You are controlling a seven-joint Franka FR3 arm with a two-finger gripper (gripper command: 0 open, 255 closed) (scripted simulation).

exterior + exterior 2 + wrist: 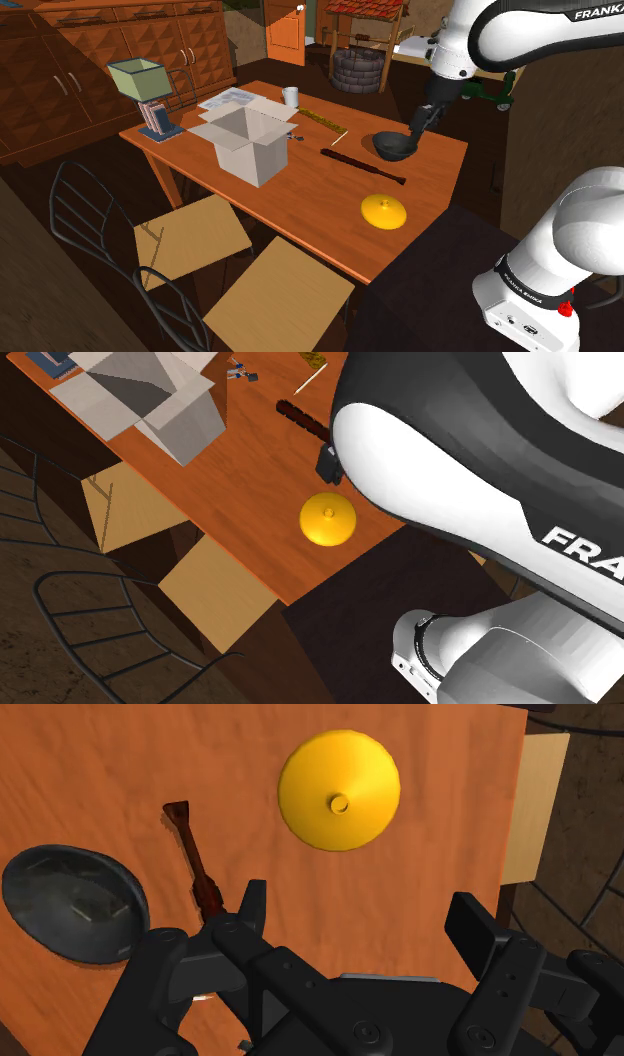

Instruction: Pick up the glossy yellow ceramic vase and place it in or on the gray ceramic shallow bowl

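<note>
One end of the dark stick (191,851) behind the gripper (360,899).

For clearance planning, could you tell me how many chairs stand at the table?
2, both at the table edge toward the shoulder view's lower left: upper chair, lower chair. Others may be hidden.

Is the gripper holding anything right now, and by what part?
Nothing is held. The fingers of the gripper stand apart over bare table; the yellow vase lies clear of them.
</note>
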